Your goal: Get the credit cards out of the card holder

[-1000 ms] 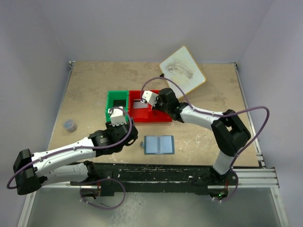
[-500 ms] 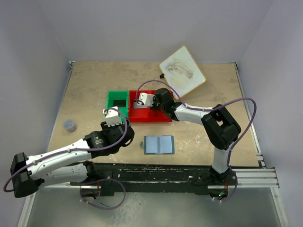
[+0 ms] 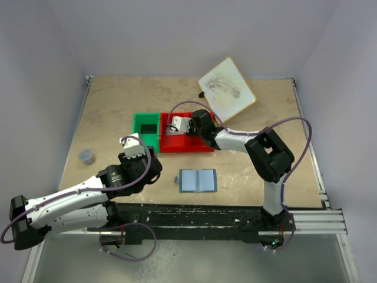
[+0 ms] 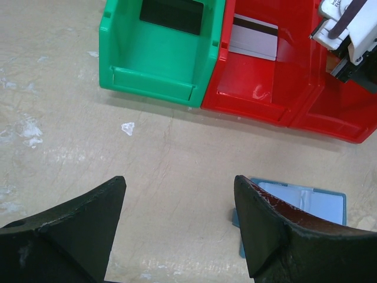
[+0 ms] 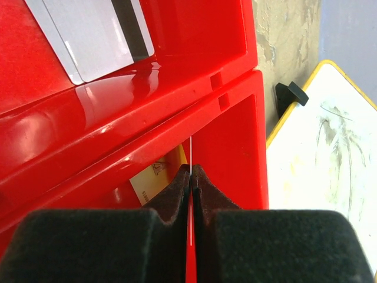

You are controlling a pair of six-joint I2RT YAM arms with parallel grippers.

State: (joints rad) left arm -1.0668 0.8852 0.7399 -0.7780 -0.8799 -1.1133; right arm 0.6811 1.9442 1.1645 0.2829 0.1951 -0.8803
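right gripper pinches a card edge-on over red bin.

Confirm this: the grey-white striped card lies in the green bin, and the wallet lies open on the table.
Wrong bin. The grey-white striped card lies in the red bin beside the green bin, as the left wrist view shows. The wallet does lie open on the table.

place: robot lab cell | evidence: plain walls; rail-mounted arms; worn tabletop
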